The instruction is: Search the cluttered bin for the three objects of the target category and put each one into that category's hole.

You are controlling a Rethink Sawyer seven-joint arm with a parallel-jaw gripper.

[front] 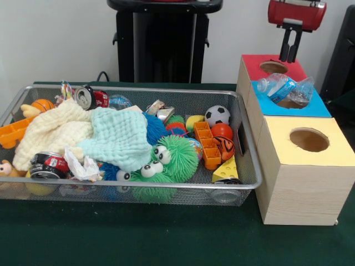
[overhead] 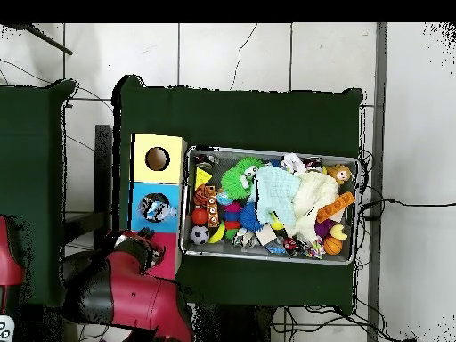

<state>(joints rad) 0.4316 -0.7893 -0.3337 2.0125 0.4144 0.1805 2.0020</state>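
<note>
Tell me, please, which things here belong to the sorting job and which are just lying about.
Job: gripper, wire bin, plastic bottle lying over the hole of the blue box, red box, yellow box.
Probably just lying about: mint cloth, cream cloth, green fuzzy toy, soccer ball, cheese wedge.

A crushed clear plastic bottle [front: 287, 88] with a blue label lies on its side across the round hole of the blue box [front: 316, 108], not dropped through. Beside it stand the red box [front: 256, 59] and the yellow box [front: 327, 130], both holes open. In my wire bin [front: 244, 133], crushed cans lie among the clutter: one [front: 85, 97] at the far rim, one [front: 47, 165] near the front left corner.
</note>
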